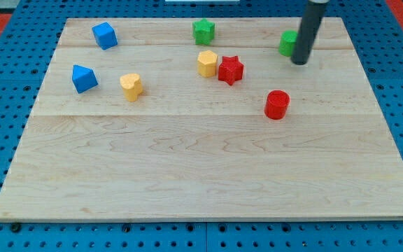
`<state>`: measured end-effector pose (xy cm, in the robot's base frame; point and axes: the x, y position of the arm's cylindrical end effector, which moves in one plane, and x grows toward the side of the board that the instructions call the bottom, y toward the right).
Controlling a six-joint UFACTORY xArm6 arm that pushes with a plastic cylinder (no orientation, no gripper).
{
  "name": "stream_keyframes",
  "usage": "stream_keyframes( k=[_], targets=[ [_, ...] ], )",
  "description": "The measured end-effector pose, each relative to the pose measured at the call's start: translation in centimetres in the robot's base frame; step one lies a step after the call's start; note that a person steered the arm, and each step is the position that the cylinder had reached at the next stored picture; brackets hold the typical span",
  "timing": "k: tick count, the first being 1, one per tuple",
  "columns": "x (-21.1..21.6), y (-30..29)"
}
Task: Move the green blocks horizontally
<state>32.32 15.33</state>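
In the camera view, my tip (299, 62) stands near the board's (187, 175) top right, touching or just short of a green block (287, 43) that it partly hides; the block shows on the rod's left side, and its shape can be made out as a cylinder. There are no fingers here, only the bare rod, so nothing opens or shuts. The second green block, a star (203, 31), sits at the top centre, well apart to the view's left. As I judge it, the coming move turns on this: the near green block lies to the tip's upper left, so a leftward sweep would carry it horizontally along the top edge toward the star. Below that path lie a yellow block (207, 63) and a red star (231, 70), touching each other.
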Motion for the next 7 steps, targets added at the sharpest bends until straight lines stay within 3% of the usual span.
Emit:
stream_keyframes(
  k=[2,3,4,5,6,7],
  targets=[
    [-7.4,2.0],
    [-7.3,0.8],
    [-3.2,-0.1],
    [-3.0,4.2],
    [-6.4,13.6],
    [-11.7,10.7]
  ],
)
